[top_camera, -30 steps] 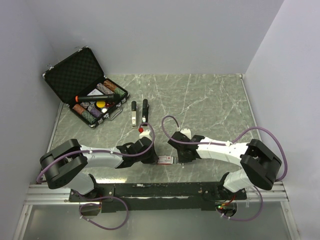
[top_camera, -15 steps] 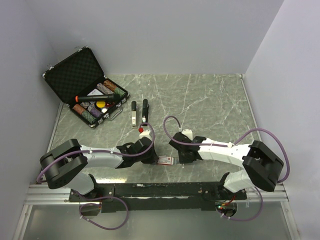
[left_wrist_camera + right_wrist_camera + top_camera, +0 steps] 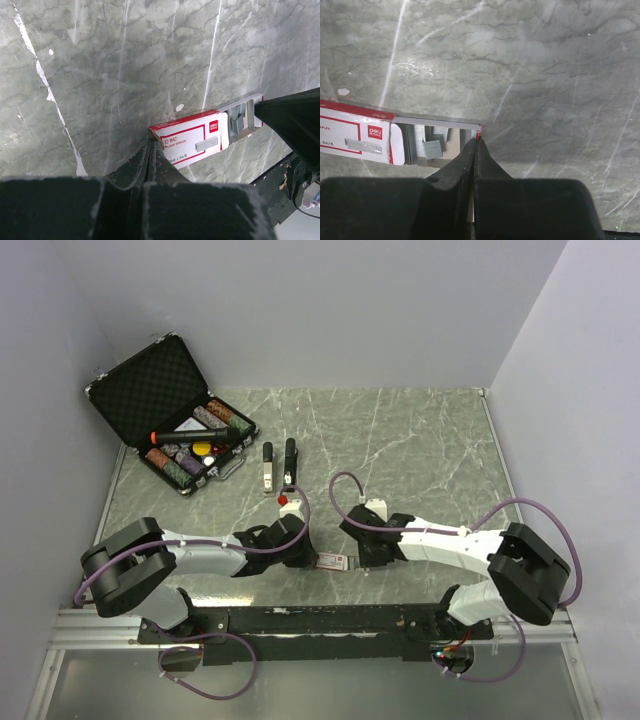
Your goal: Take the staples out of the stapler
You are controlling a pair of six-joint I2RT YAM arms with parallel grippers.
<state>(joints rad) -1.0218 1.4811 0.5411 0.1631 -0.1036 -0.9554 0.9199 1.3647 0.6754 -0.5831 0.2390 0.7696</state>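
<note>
While the left gripper (image 3: 152,150) is pinching the red-and-white cardboard staple box (image 3: 192,140), the right gripper (image 3: 476,142), clamped on its grey inner tray (image 3: 437,146), is drawing it slightly further out than a second ago; the black opened stapler (image 3: 289,460) is lying well apart, seemingly awaiting loading.

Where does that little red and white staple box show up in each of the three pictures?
Top external: staple box near the table's front edge, between left claw and right claw.
Left wrist: right of centre, its corner at the claw tips.
Right wrist: left edge, partly cut off.
Shared landmark: its grey inner tray, slid out towards the right claw; hard to make out from above.
</note>
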